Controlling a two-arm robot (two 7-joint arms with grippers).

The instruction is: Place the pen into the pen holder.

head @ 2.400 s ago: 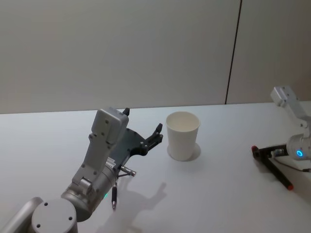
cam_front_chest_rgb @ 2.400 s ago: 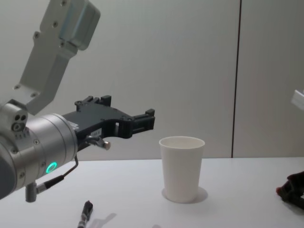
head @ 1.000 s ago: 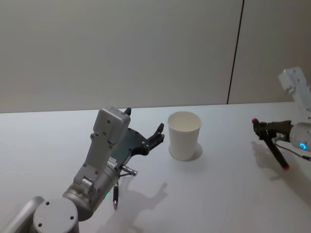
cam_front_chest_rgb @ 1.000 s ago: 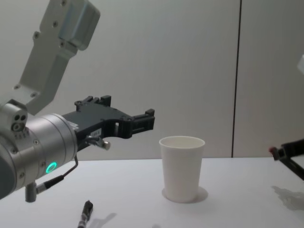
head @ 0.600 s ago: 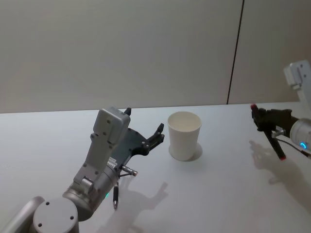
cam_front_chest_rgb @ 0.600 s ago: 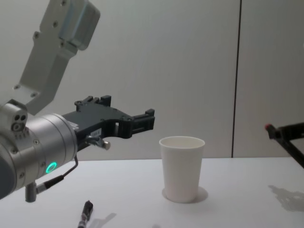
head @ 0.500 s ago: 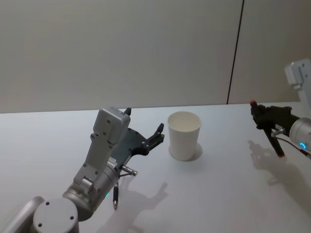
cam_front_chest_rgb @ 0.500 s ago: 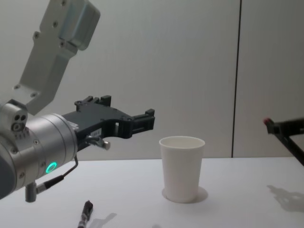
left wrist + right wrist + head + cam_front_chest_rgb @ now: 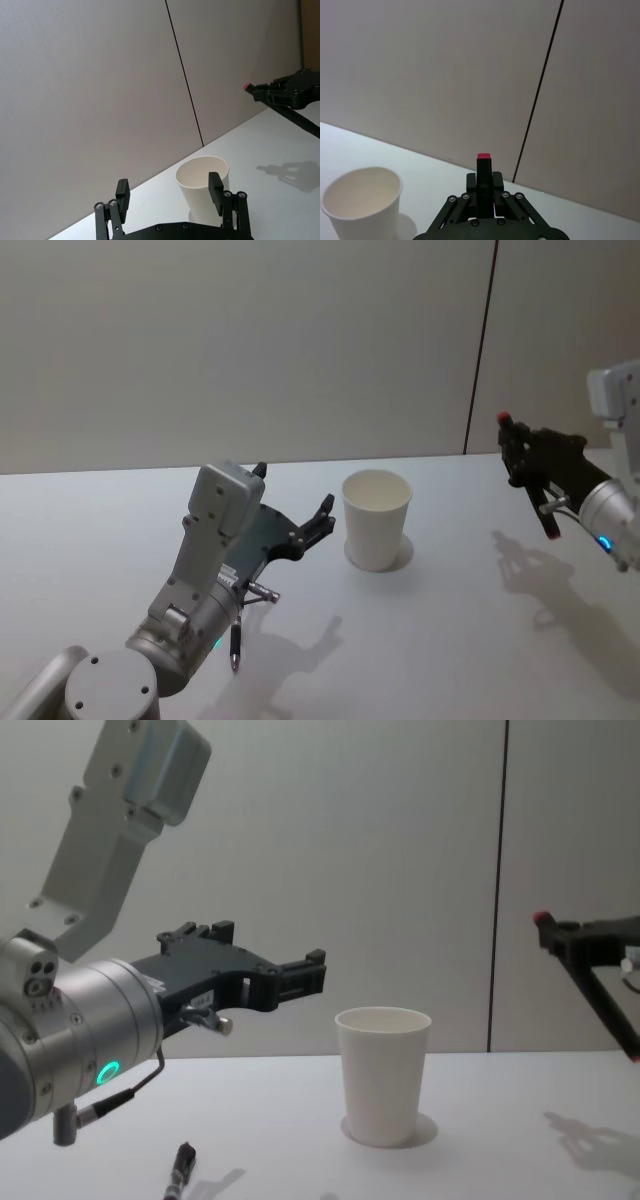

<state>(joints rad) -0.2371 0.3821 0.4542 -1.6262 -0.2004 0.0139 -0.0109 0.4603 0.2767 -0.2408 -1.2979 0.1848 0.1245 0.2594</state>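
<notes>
A broad white tabletop [image 9: 440, 650] runs back to a plain grey wall [image 9: 250, 340], which is split by one thin dark vertical seam [image 9: 482, 340].

The robot's left arm [image 9: 205, 570], silver with a boxy pale housing, reaches out over the left half of the table. Its black left gripper [image 9: 169, 190] hangs in the air with its two fingers spread wide apart and nothing between them. It points toward the cup from just to the cup's left and does not touch it.

Over on the right, the right arm [image 9: 610, 525] is raised well above the table. The black right gripper [image 9: 516, 452] has its fingers pressed together on a long black pen with a red end [image 9: 483, 170]. It grips the pen close to that upper red tip, and the rest of the pen slants down and away beneath it, clear of the table. The pen is up at about the height of the cup's rim or higher, off to the cup's right and apart from it. The gripper's shadow [image 9: 520, 560] falls on the tabletop below.

The plain white tapered paper cup with a rolled rim [image 9: 376, 525] stands upright near the middle of the table, mouth up.

A second slim dark pen [image 9: 235, 645] lies flat on the table near the front, beside the left arm.
</notes>
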